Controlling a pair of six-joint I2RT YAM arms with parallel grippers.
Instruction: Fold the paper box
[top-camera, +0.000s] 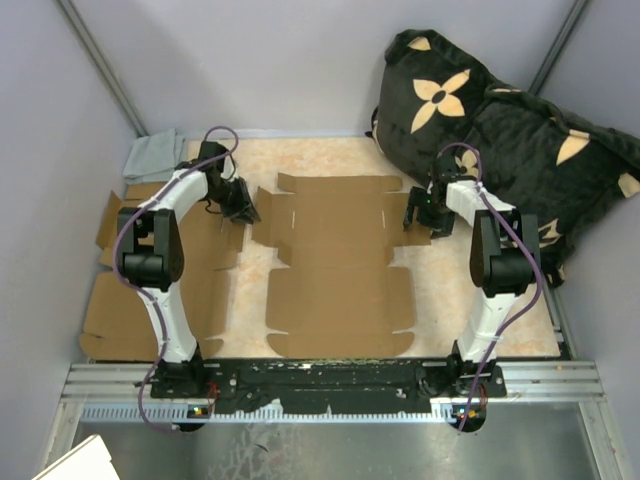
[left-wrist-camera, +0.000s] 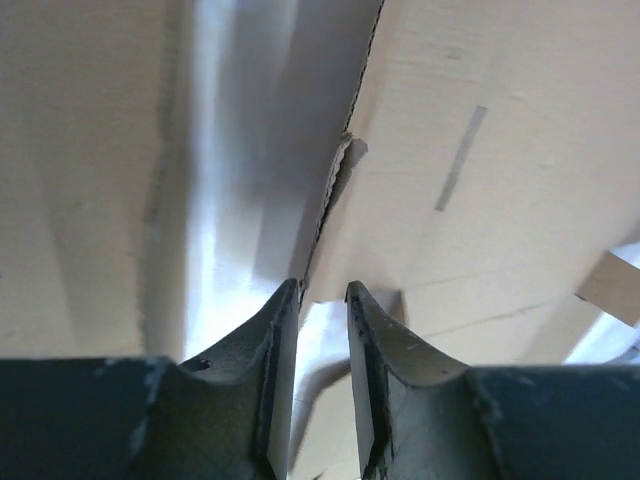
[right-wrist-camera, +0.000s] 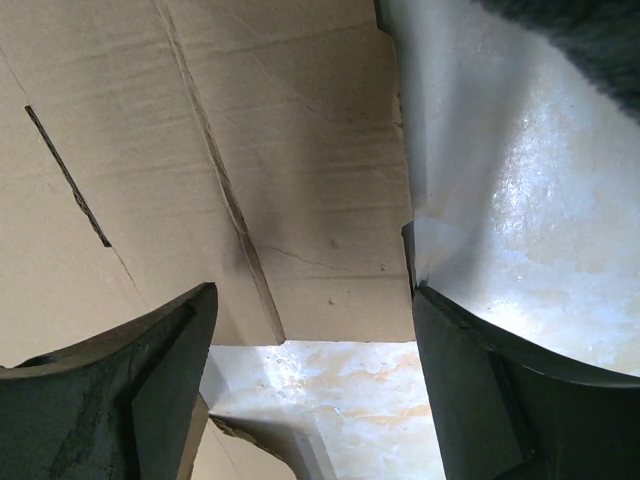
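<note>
As paper box (top-camera: 335, 265) lies flat, cushion (top-camera: 500, 130) shows flowers (top-camera: 442, 97)

light: bright, even | glare: white sheen on table (left-wrist-camera: 215, 200) in wrist views | focus: wrist foregrounds soft

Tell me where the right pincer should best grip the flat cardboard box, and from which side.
Take the right side flap at its free outer edge, coming from the right. The flat cardboard box lies flat on the table, so probably only that thin edge can enter the open right pincer.
</note>
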